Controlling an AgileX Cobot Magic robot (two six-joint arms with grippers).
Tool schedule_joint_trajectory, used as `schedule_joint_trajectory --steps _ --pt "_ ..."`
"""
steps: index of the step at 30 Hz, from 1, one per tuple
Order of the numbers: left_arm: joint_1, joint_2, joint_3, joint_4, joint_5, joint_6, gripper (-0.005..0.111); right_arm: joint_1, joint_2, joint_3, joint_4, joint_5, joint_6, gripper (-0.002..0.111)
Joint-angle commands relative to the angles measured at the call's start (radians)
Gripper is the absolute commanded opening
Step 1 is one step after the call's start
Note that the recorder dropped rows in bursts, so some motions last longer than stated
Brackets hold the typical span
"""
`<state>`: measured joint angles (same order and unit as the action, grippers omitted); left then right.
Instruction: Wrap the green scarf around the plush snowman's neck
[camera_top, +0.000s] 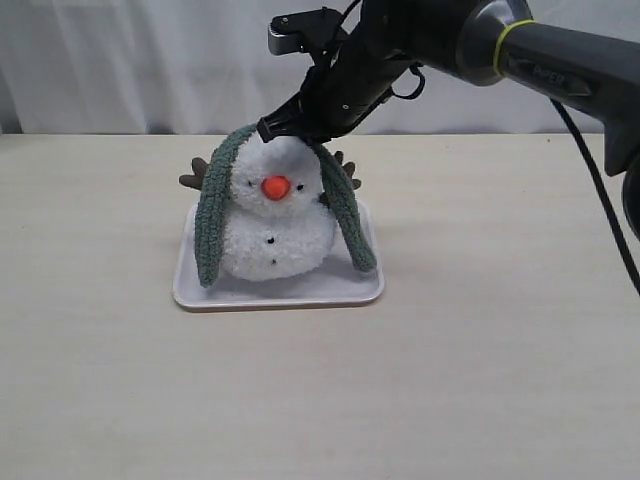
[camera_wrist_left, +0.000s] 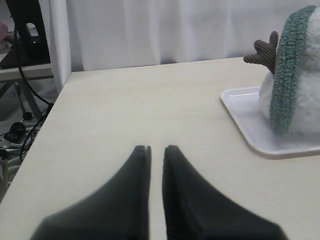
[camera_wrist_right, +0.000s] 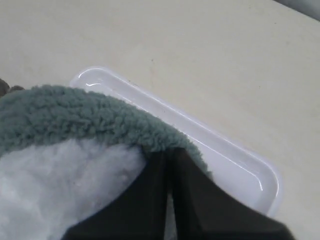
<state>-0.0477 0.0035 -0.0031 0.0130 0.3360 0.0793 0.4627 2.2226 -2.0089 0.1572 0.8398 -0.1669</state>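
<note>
The plush snowman (camera_top: 272, 238) sits on a white tray (camera_top: 300, 293). Over the top of its head lies the green scarf (camera_top: 212, 220), one end hanging down each side of the body to the tray. My right gripper (camera_top: 285, 130) is at the crown of the head, shut on the scarf's middle. In the right wrist view the gripper (camera_wrist_right: 169, 150) pinches the scarf (camera_wrist_right: 75, 115) above the white fur (camera_wrist_right: 60, 185). My left gripper (camera_wrist_left: 156, 148) hovers over bare table with its fingers almost together and nothing between them. It is out of the exterior view. From there the scarf (camera_wrist_left: 286, 75) and snowman (camera_wrist_left: 305, 112) are off to one side.
Brown stick arms (camera_top: 193, 178) poke out behind the scarf on both sides. The tray's rim (camera_wrist_left: 250, 125) is raised. The table's side edge (camera_wrist_left: 55, 100) drops off near the left gripper, with cables and furniture beyond. A white curtain hangs behind the table.
</note>
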Motion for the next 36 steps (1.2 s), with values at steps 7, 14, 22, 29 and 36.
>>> schedule_joint_trajectory --steps 7,14,22,29,36 --pt "0.003 -0.003 0.003 0.000 -0.013 0.001 0.010 -0.008 -0.012 -0.003 -0.071 0.212 0.009 0.004" --pt "0.003 -0.003 0.003 0.000 -0.013 0.001 0.010 -0.008 -0.130 -0.003 -0.069 0.286 0.009 0.012" --pt "0.003 -0.003 0.003 0.000 -0.013 0.001 0.010 -0.008 -0.192 0.001 -0.069 0.381 -0.002 0.026" --pt "0.003 -0.003 0.003 0.000 -0.013 0.001 0.010 -0.008 -0.195 0.099 -0.076 0.381 -0.002 0.029" --pt "0.003 -0.003 0.003 0.000 -0.013 0.001 0.010 -0.012 -0.195 0.216 -0.108 0.303 0.024 0.029"
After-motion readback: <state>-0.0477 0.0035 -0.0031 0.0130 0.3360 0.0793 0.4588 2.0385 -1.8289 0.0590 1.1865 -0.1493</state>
